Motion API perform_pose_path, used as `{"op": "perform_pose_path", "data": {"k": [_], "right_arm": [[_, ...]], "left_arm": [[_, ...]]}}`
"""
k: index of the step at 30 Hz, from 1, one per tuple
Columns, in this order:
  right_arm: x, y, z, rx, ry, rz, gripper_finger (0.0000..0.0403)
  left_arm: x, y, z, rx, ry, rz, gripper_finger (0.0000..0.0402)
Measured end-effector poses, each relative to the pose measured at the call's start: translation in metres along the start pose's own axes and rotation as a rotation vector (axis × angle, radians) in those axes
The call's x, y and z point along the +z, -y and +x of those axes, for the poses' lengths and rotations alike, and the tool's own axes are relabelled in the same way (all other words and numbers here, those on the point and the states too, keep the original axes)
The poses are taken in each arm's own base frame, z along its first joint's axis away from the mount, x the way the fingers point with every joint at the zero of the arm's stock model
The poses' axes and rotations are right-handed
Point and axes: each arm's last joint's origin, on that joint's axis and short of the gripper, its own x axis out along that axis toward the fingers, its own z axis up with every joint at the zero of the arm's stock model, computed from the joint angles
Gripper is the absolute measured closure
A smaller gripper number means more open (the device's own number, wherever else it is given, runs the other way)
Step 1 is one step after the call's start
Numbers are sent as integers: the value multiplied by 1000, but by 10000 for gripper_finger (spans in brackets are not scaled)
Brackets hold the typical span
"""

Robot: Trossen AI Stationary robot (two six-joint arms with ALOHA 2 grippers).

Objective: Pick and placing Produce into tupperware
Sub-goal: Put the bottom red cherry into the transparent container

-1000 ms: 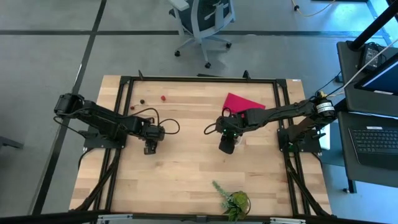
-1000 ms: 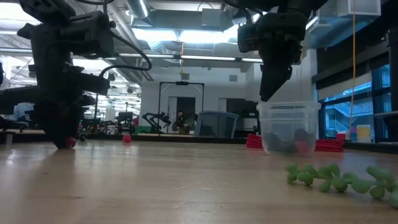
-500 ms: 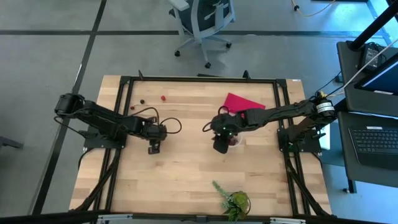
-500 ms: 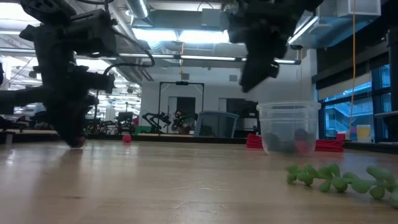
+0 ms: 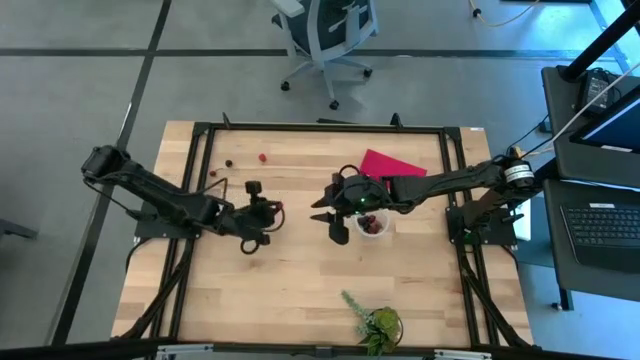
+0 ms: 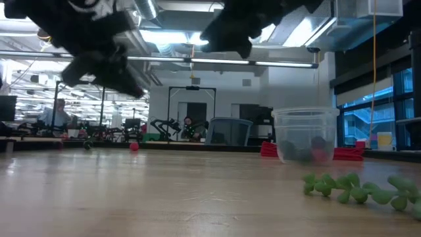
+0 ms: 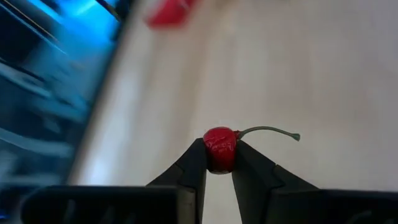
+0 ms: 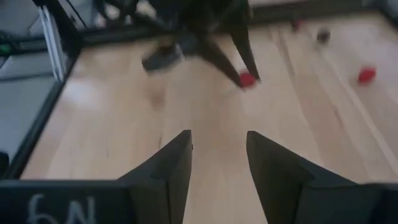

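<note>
Left gripper [image 7: 217, 163], left of frame centre in the high view, is raised off the table and clamped on a red cherry [image 7: 219, 148]. Right gripper [image 5: 337, 222], fingers apart and empty, hangs beside the tupperware [image 5: 374, 224] at centre.

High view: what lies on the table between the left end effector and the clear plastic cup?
Only the right end effector hangs there; below it the high view shows bare wood between the left end effector and the small round clear plastic cup.
</note>
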Motion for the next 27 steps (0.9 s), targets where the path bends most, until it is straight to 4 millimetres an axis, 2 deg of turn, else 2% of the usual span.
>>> {"op": "perform_pose_path", "data": {"k": [6,15,27], "right_arm": [[-1,0,19,17,69,-52,248],[-5,0,48,28,192,-109,248],[-2,0,50,35,239,-77,248]], "left_arm": [[20,2,-9,175,158,107,343],[30,3,-14,190,234,186,342],[33,3,-15,196,255,231,341]]}}
